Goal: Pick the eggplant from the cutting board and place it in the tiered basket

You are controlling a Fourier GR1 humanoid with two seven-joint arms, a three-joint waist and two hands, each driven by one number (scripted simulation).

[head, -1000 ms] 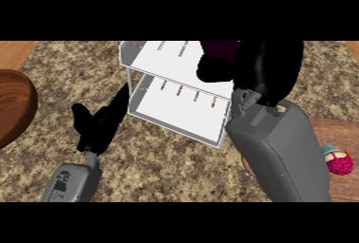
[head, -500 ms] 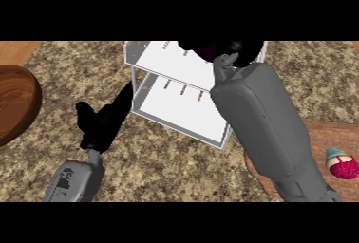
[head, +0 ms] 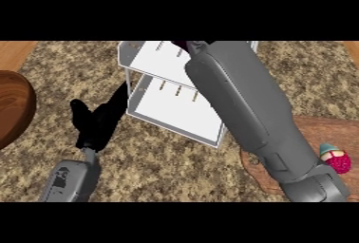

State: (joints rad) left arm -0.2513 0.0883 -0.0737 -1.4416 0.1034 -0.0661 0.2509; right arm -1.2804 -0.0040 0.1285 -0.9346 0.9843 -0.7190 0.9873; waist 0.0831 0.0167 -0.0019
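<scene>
The eggplant cannot be seen; presumably it sits beyond the right forearm (head: 252, 114), which stretches over the white tiered basket (head: 172, 107) and hides its own hand, whose state I cannot tell. The left hand (head: 98, 121) rests released beside the basket. A cutting board (head: 316, 130) lies right.

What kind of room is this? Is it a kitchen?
Probably a kitchen. The speckled stone counter looks like a worktop. On it stand a white tiered basket and a wooden cutting board, and a round wooden thing shows at the left edge.
</scene>
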